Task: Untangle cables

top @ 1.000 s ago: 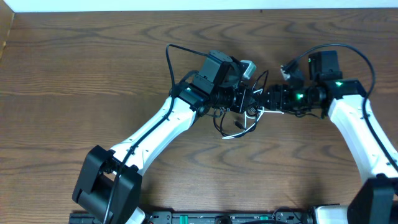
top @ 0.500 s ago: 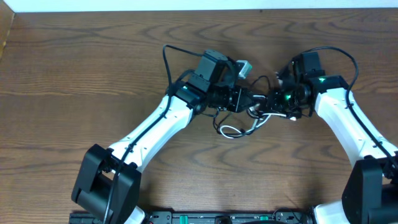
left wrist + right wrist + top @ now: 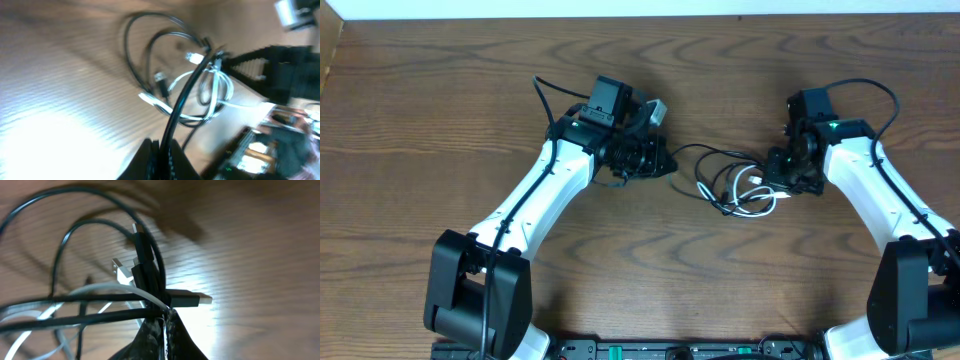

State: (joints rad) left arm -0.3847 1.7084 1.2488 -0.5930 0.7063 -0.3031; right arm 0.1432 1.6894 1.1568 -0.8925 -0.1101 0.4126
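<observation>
I am looking at the cables (image 3: pixel 730 205) lying in a loose knot on the desk (image 3: pixel 440 90), right of its middle and about halfway between the far and near edges. The black cable (image 3: pixel 705 148) is arching out of the knot toward the left edge, and the white cable (image 3: pixel 760 196) is looping on the knot's right side. Through the left wrist camera I am seeing the white loops crossing under and around a straight black strand, with black loops spreading beyond them; the picture is blurred, so I cannot follow each crossing. The left gripper (image 3: pixel 665 163) is sitting just left of the knot, toward the far edge, and its fingers (image 3: pixel 176 156) are pressed together on the black cable, which is running straight out from between them to the knot. The right gripper (image 3: pixel 775 180) is touching the knot's right side. In the right wrist view its fingers (image 3: pixel 176 332) are closed to a narrow point where a white strand and a black strand are meeting, and I cannot tell whether one or both are being pinched. Just beyond that point a black plug (image 3: pixel 141 250) is standing up, a metal-tipped plug (image 3: pixel 189 299) is pointing sideways, and a white plug (image 3: pixel 120 266) is lying beside them. The two white arms are reaching in from the near edge, the left one (image 3: pixel 535 195) across the desk's middle and the right one (image 3: pixel 880 195) along the right side.
</observation>
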